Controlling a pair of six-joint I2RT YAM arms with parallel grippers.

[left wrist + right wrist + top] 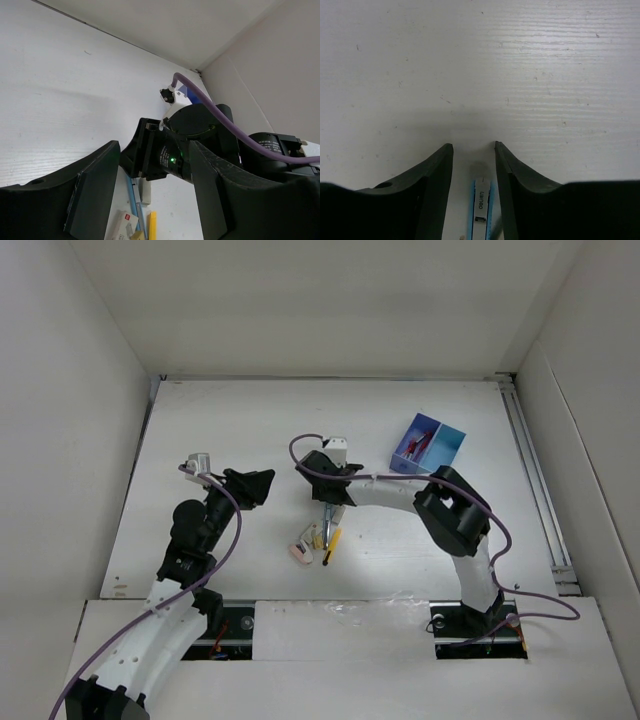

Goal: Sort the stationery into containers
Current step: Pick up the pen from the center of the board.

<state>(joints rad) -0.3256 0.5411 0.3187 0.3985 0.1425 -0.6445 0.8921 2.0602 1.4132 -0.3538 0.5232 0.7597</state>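
Observation:
A small pile of stationery lies mid-table: a blue pen with a silver clip (325,527), a yellow-and-black pen (331,544), a cream eraser (309,534) and a pink eraser (299,553). My right gripper (329,508) is open and low over the pile. In the right wrist view its fingers (440,170) straddle the blue pen (481,205) without touching it. My left gripper (257,487) is open and empty, left of the pile. The two-compartment box (428,443) stands at the back right with a red pen (417,445) in its dark blue half.
The left wrist view looks between its fingers (95,190) at the right arm's wrist (170,157), with the blue pen (134,195), a grey eraser (145,190), a yellow pen (151,225) and a white boxed eraser (120,222) below. White walls enclose the table (230,430).

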